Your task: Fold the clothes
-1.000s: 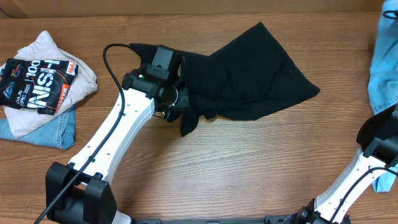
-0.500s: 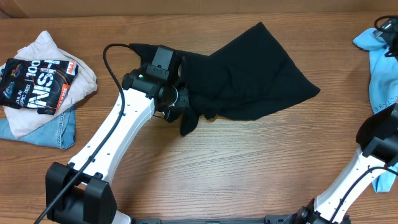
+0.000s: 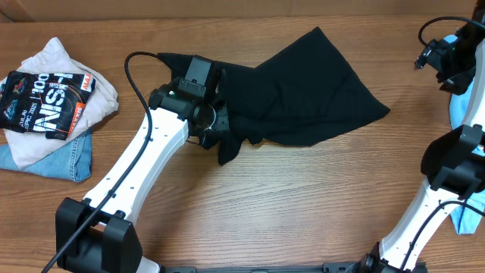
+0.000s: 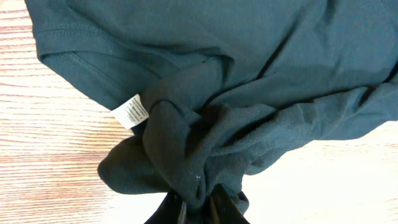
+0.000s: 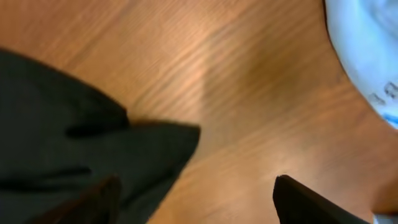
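Wooden table (image 3: pixel 303 189) | left end effector (image 4: pixel 196 208) unmoved, pinching black shirt (image 3: pixel 303 91) | right end effector (image 5: pixel 198 183) swung in, agape, empty

The shirt (image 3: pixel 303 91) lies spread on the tabletop (image 3: pixel 303 205) in the upper middle of the overhead frame. The left hand (image 3: pixel 216 130) is at its lower left edge with a bunch of its cloth between the fingers, and in the left wrist view the label (image 4: pixel 134 111) sits just left of that bunch. At the left edge, well apart from the shirt, a printed packet (image 3: pixel 45 102) lies on a tee (image 3: pixel 57 57), which lies on jeans (image 3: pixel 64 163). The right hand (image 3: pixel 443 54) is in the upper right corner, higher in the frame than another shirt (image 3: pixel 466 106) at the right edge.
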